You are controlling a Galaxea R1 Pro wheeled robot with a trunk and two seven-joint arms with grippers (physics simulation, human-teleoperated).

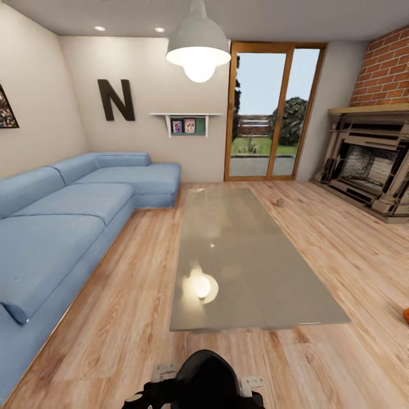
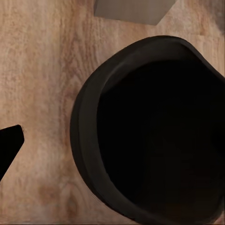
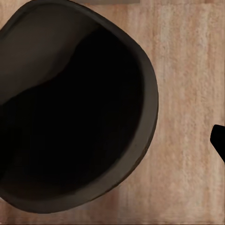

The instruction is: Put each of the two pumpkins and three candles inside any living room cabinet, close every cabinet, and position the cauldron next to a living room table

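The black cauldron (image 1: 204, 379) sits at the bottom of the head view, just short of the glass table's (image 1: 244, 255) near end. Pale parts of my left gripper (image 1: 163, 373) and right gripper (image 1: 253, 382) flank it. Both wrist views look down into its dark mouth (image 2: 159, 136) (image 3: 70, 112) over wood floor. One black left fingertip (image 2: 10, 149) and one right fingertip (image 3: 219, 143) stand clear of the pot's outer wall; each gripper's other finger is lost against the black. A candle (image 1: 279, 202) rests on the floor to the right of the table near its far end, and an orange pumpkin (image 1: 406, 314) peeks in at the right edge. No cabinet is in view.
A blue corner sofa (image 1: 62, 216) lines the left wall. A fireplace (image 1: 369, 165) with a brick chimney stands at the right. Glass doors (image 1: 267, 113) close the far wall, and a lamp (image 1: 199, 51) hangs over the table. Wood floor runs along both sides of the table.
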